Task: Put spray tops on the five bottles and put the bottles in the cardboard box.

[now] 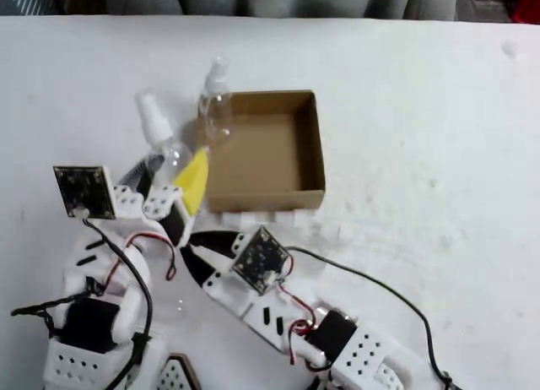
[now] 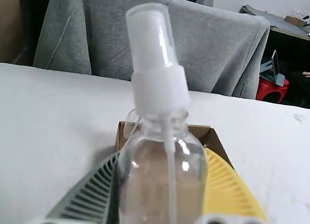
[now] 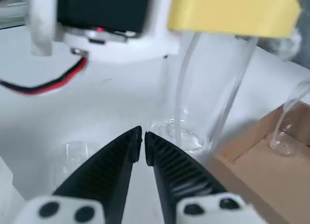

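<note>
My left gripper (image 1: pixel 170 176) is shut on a clear bottle (image 1: pixel 171 152) with a white spray top (image 2: pixel 156 64), holding it upright just left of the cardboard box (image 1: pixel 319 145). The bottle (image 2: pixel 162 175) sits between a grey and a yellow finger (image 2: pixel 231 190). A second clear bottle (image 1: pixel 216 110) with a spray top stands in the box's far-left corner, and its base (image 3: pixel 286 132) can be seen inside the box wall (image 3: pixel 242 153). My right gripper (image 1: pixel 191 253) is shut and empty, its black fingertips (image 3: pixel 135 136) low over the table near the held bottle's base (image 3: pixel 193 132).
A small clear cap (image 3: pixel 73 153) lies on the white table close to the right gripper. Both arm bases and their cables (image 1: pixel 371 289) crowd the near edge. A grey-draped chair (image 2: pixel 213 44) stands beyond the table's far edge. The table right of the box is open.
</note>
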